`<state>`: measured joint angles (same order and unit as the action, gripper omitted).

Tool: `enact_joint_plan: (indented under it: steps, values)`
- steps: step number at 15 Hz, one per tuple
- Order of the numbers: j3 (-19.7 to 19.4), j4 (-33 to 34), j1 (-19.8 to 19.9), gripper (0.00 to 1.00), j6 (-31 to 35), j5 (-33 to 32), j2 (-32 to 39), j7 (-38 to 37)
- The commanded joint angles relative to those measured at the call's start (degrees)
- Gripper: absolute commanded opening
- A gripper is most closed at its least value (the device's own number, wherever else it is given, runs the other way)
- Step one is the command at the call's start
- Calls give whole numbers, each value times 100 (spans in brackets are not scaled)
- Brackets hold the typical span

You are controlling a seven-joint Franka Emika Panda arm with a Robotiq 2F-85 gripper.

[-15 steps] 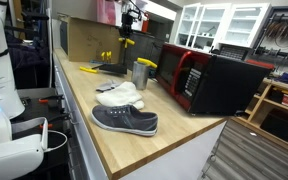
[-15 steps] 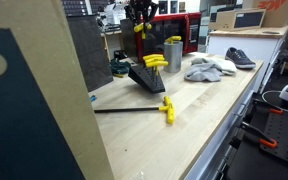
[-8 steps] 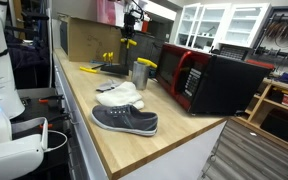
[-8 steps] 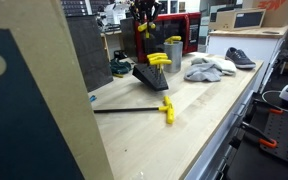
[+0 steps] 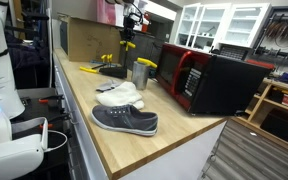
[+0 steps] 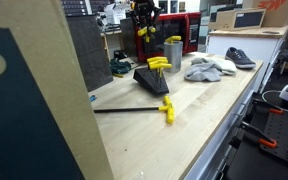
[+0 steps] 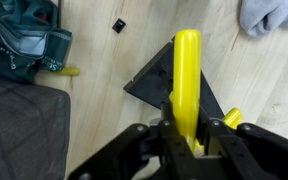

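My gripper (image 7: 189, 135) is shut on a yellow tool handle (image 7: 187, 70), which sticks out ahead between the fingers. Directly below it on the wooden bench lies a black wedge-shaped tool stand (image 7: 149, 85), with another yellow handle (image 7: 231, 117) poking out at its side. In both exterior views the gripper (image 5: 127, 33) (image 6: 144, 20) hangs above the stand (image 5: 111, 69) (image 6: 149, 79), the yellow piece (image 6: 142, 30) hanging from it. Yellow handles (image 6: 158, 63) rest on top of the stand. A loose yellow T-handle tool (image 6: 166, 108) lies on the bench beside it.
A metal cup (image 5: 140, 74), a white cloth (image 5: 119, 96) and a grey shoe (image 5: 125, 120) lie along the bench. A red-and-black microwave (image 5: 204, 80) stands beside them, a cardboard box (image 5: 89, 40) behind. A teal bag (image 7: 19, 40) and a dark fabric bin (image 7: 24, 130) lie near the stand.
The gripper with the yellow handle has shifted only slightly above the stand. The stand with its yellow handles has also shifted slightly. Nothing else on the bench has moved.
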<state>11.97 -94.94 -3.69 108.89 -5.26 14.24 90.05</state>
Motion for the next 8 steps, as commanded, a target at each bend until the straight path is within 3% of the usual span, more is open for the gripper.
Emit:
enact_joint_plan:
  steps: [1, 8]
  values:
    - [-98, 145, -108, 6, -33, -214, 29, 238]
    - [18, 443, -238, 6, 205, -718, 162, 857]
